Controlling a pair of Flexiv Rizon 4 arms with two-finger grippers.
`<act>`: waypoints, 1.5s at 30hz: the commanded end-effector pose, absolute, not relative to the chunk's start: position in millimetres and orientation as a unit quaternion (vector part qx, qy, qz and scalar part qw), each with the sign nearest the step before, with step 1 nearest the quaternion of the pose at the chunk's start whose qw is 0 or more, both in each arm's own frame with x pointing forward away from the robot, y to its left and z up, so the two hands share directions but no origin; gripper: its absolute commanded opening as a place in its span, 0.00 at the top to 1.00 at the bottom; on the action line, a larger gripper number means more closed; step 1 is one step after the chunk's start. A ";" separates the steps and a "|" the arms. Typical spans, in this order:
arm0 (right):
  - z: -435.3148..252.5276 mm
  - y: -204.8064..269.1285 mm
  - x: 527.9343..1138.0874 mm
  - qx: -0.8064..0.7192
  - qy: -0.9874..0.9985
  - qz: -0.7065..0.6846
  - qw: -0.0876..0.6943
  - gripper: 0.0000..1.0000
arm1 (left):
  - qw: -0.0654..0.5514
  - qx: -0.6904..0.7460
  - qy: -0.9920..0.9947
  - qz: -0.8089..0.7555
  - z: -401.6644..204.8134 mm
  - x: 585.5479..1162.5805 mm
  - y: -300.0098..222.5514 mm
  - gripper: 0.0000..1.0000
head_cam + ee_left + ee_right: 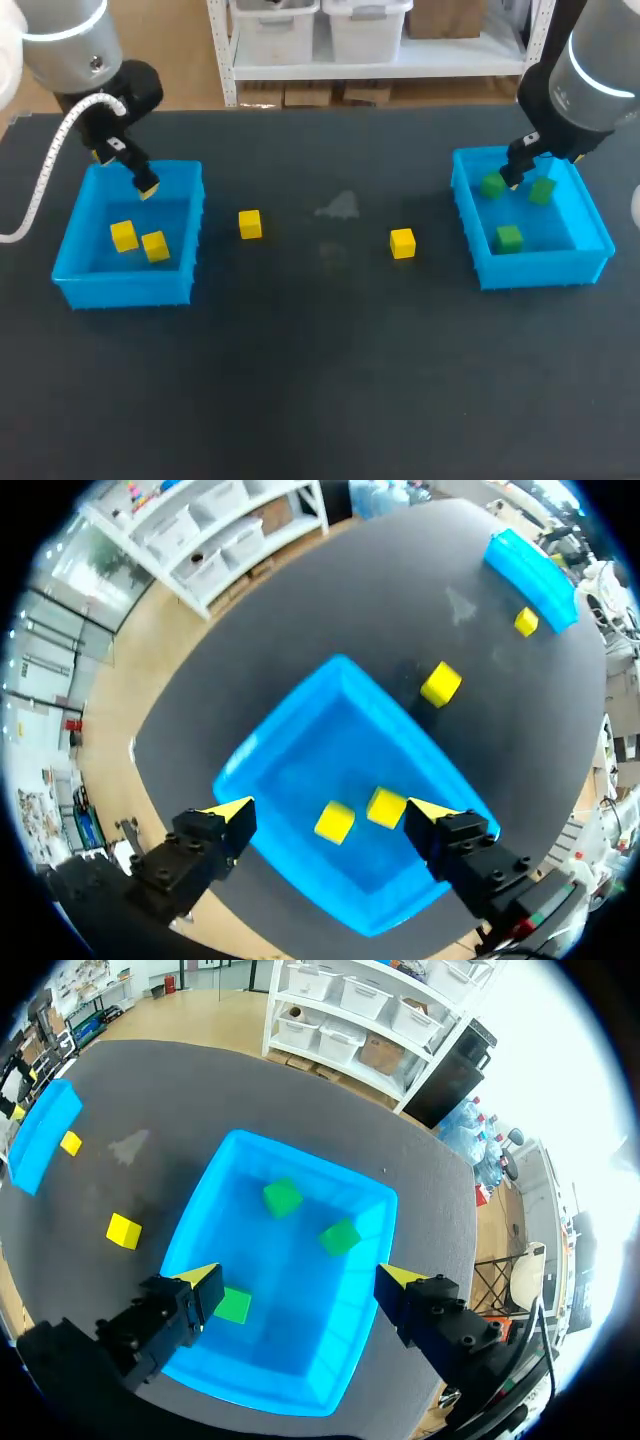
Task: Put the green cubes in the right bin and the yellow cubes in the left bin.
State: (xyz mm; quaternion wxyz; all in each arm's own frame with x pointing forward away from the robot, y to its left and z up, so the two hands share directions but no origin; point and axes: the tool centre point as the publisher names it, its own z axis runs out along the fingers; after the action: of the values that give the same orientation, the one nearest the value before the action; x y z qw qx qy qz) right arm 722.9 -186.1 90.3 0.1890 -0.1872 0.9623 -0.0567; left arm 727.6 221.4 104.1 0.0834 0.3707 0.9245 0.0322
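yellow cubes (155,246) in left bin (125,288), flat, askew

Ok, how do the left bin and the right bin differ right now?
The left bin holds two yellow cubes; the right bin holds three green cubes. The left bin's cubes sit close together; the right bin's are spread apart. Both bins are blue and open-topped.
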 end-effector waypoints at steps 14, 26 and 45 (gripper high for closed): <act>90.2 -186.5 721.3 -0.186 0.962 -0.057 0.191 0.00 | 0.148 0.517 0.842 -0.021 131.7 778.6 102.8 0.00; 90.2 -186.5 721.3 -0.186 0.962 -0.057 0.191 0.00 | 0.132 0.618 0.774 -0.031 137.2 790.1 24.4 0.00; 90.2 -186.5 721.3 -0.186 0.962 -0.057 0.191 0.00 | 0.070 0.706 0.703 -0.043 107.1 759.2 -52.3 0.00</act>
State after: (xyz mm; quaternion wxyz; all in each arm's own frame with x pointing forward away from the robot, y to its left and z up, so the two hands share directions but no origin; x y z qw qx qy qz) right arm 722.9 -186.2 90.3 0.1890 -0.1871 0.9623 -0.0567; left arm 752.0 -39.6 111.0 0.0886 0.7027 0.7045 -0.0457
